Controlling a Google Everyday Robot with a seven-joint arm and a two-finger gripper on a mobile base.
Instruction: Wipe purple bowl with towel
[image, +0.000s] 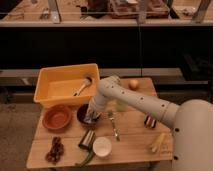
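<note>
A dim room with dark shelves lies behind a light wooden worktop (135, 145). The white robot arm (135, 102) reaches down to the left. Beside the rectangular yellow plastic tub (55, 85) sit the round orange-brown bowl (57, 117) and, just beside it, the small dark purple round bowl (81, 114). The hand (91, 118) is down inside this purple one. Whether the hand is apart or together, I cannot tell, and I cannot make out a towel. The purple bowl is probably light, stiff and smooth, so it may slide under wiping; pressing on its inside seems safer than taking the rim. I count one tub, two bowls, one white cup (102, 146) and one metal fork (114, 125).
</note>
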